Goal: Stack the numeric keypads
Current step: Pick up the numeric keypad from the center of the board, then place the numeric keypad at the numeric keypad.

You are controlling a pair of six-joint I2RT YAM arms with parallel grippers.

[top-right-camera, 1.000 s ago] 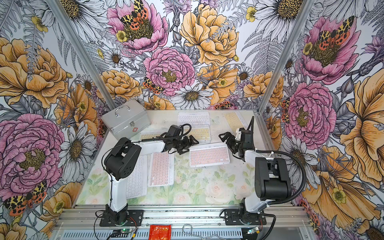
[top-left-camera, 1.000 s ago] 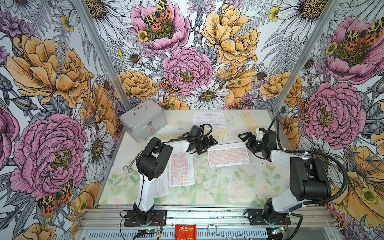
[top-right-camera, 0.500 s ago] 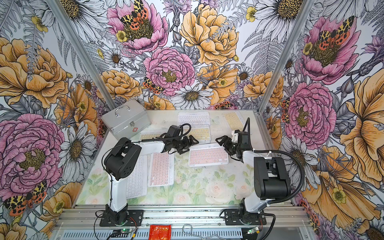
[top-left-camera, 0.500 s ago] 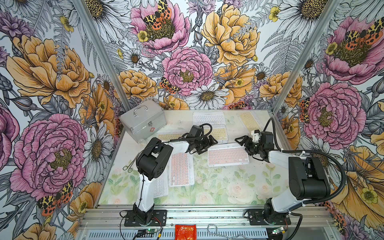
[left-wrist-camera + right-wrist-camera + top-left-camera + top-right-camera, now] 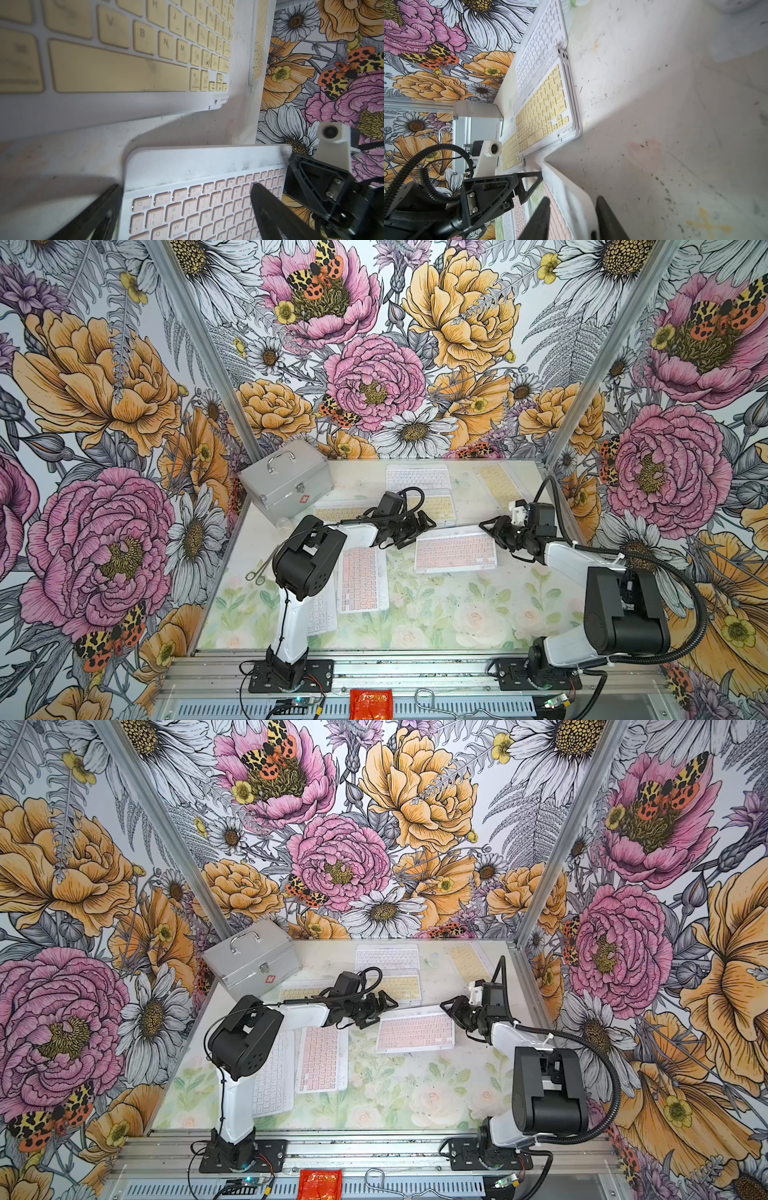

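Pink keypad (image 5: 455, 548) lay flat at frame centre on the bench (image 5: 436, 626), long edges running left-right. Bare bench was open below it and to the lower right. Its top edge was near, not touching, the yellow keypad stack (image 5: 437, 506). Right gripper (image 5: 491, 530) was closing on its right short edge; in the right wrist view one finger (image 5: 538, 216) sat on the keys, the other past the white rim. Left gripper (image 5: 417, 531) gaped wide across the upper-left corner. A sec earlier the right gripper stood wide and clear of that edge; keypad lay slightly further right, left gripper same. Keypad frame: thin white plastic, rounded corners, smudged. Silver case (image 5: 286, 483), ribbed metal w/ handle, sat at the bench's upper left.
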